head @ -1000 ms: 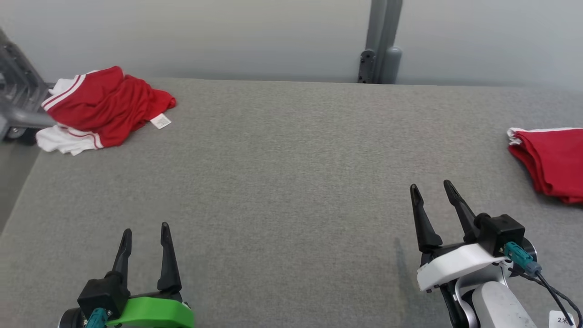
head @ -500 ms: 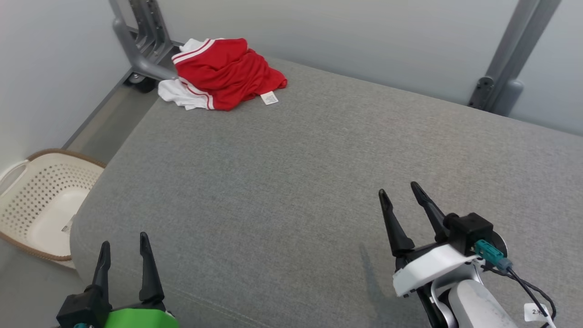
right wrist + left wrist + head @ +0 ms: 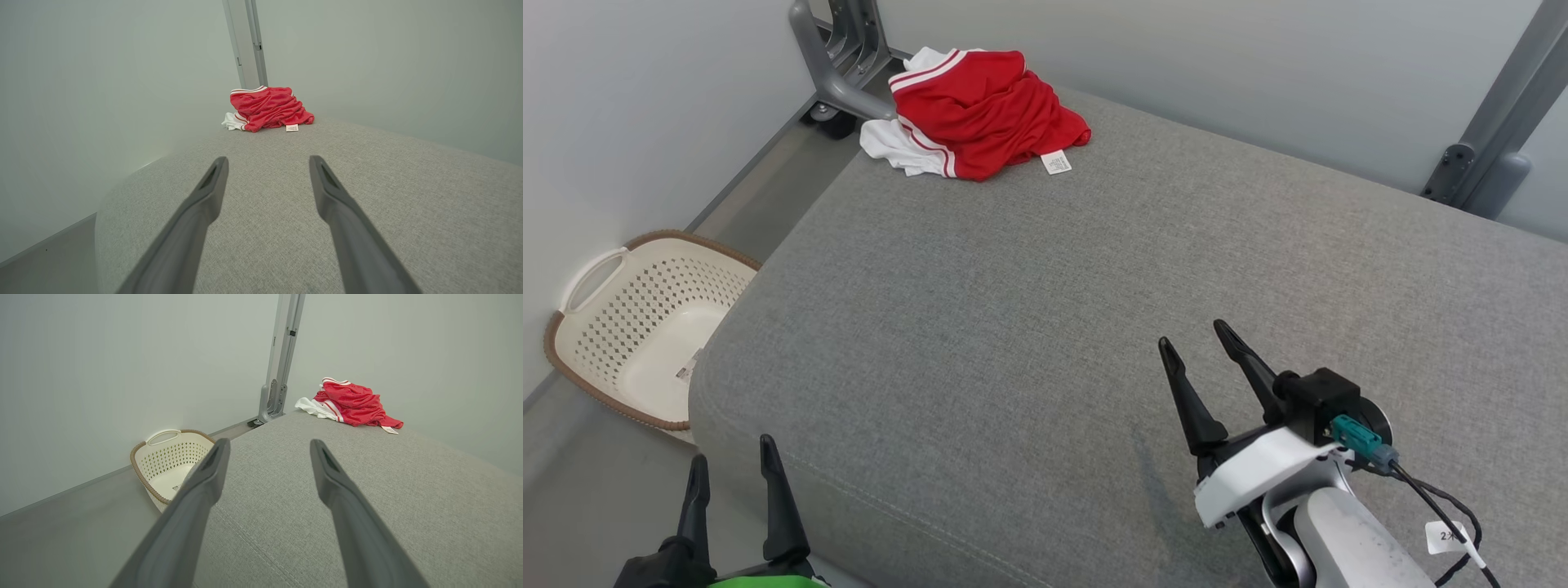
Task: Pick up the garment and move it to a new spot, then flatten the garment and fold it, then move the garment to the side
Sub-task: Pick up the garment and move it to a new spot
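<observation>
A crumpled red garment (image 3: 984, 110) with white trim and a white label lies bunched at the far left corner of the grey padded table (image 3: 1094, 286). The left wrist view has the garment (image 3: 353, 403) far ahead, and so does the right wrist view, where the garment (image 3: 267, 108) lies straight beyond the fingers. My left gripper (image 3: 731, 469) hangs open off the table's near left corner, over the floor. My right gripper (image 3: 1196, 343) stands open above the near right part of the table. Neither holds anything.
A cream perforated laundry basket (image 3: 637, 327) with a brown rim sits on the floor left of the table; it also shows as the basket (image 3: 171, 461) in the left wrist view. Grey metal posts (image 3: 1499, 106) rise along the pale walls behind the table.
The camera has swung left: the garment now sits nearer the top middle, the basket has come fully into view, and the folded red pile at the right has left the picture. Both grippers stay open.
</observation>
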Robot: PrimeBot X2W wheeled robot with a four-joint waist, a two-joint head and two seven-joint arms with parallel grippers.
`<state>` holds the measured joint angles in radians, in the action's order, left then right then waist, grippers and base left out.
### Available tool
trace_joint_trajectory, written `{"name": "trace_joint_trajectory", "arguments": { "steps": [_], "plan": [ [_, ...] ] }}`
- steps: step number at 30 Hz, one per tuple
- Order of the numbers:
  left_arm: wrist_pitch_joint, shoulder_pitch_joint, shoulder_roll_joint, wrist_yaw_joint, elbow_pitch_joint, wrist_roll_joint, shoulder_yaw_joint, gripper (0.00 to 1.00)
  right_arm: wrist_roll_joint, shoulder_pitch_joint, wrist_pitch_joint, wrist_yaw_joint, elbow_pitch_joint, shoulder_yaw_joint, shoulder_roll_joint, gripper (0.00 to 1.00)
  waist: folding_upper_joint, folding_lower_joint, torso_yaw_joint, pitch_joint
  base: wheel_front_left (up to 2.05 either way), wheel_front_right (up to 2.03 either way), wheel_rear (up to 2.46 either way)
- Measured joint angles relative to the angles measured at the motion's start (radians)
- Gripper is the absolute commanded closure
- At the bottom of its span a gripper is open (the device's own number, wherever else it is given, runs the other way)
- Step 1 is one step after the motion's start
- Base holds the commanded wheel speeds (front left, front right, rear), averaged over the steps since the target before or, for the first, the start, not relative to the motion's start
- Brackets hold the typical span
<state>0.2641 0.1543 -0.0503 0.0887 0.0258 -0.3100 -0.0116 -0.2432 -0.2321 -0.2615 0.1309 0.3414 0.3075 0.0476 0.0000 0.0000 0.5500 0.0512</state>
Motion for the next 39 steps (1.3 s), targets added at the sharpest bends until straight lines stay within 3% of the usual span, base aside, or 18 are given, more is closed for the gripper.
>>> {"name": "trace_joint_trajectory", "arguments": {
  "steps": [5, 9, 15, 22, 29, 34, 39],
  "plan": [
    [0.0, -0.011, 0.0, -0.011, 0.022, -0.004, -0.023, 0.0, 0.022, -0.001, 0.0, 0.0, -0.008, -0.032, 0.0, 0.0, 0.0, 0.0, -0.001, 0.021, 0.0, 0.0, 0.0],
    [0.0, -0.094, -0.008, -0.045, 0.065, 0.017, -0.033, 0.0, 0.064, 0.002, 0.0, 0.0, -0.037, -0.082, 0.0, 0.0, 0.0, 0.0, -0.001, 0.052, 0.0, 0.0, 0.0],
    [-0.014, -0.34, -0.118, -0.095, 0.142, 0.069, -0.038, 0.0, 0.135, 0.019, 0.034, 0.0, -0.114, -0.132, 0.001, 0.0, 0.0, 0.0, -0.013, 0.109, 0.0, 0.0, 0.0],
    [-0.113, -0.702, -0.25, -0.137, 0.231, 0.081, -0.01, 0.0, 0.205, -0.005, 0.091, 0.0, -0.225, -0.155, 0.001, 0.0, 0.0, 0.0, -0.1, 0.178, 0.0, 0.0, 0.0],
    [-0.214, -0.983, -0.362, -0.157, 0.433, 0.074, 0.022, 0.0, 0.232, -0.029, 0.129, 0.0, -0.349, -0.185, 0.024, 0.0, 0.0, 0.0, -0.204, 0.275, 0.0, 0.0, 0.0],
    [-0.243, -1.115, -0.4, -0.188, 0.571, 0.063, 0.003, 0.0, 0.247, -0.039, 0.143, 0.0, -0.433, -0.214, 0.035, 0.0, 0.0, 0.0001, -0.266, 0.369, 0.0, 0.0, 0.0],
    [-0.253, -1.196, -0.4, -0.212, 0.678, 0.008, -0.032, 0.0, 0.259, -0.043, 0.153, 0.0, -0.497, -0.232, 0.042, 0.0, 0.0, 0.0001, -0.319, 0.468, 0.0, 0.0, 0.0]
  ]
}}
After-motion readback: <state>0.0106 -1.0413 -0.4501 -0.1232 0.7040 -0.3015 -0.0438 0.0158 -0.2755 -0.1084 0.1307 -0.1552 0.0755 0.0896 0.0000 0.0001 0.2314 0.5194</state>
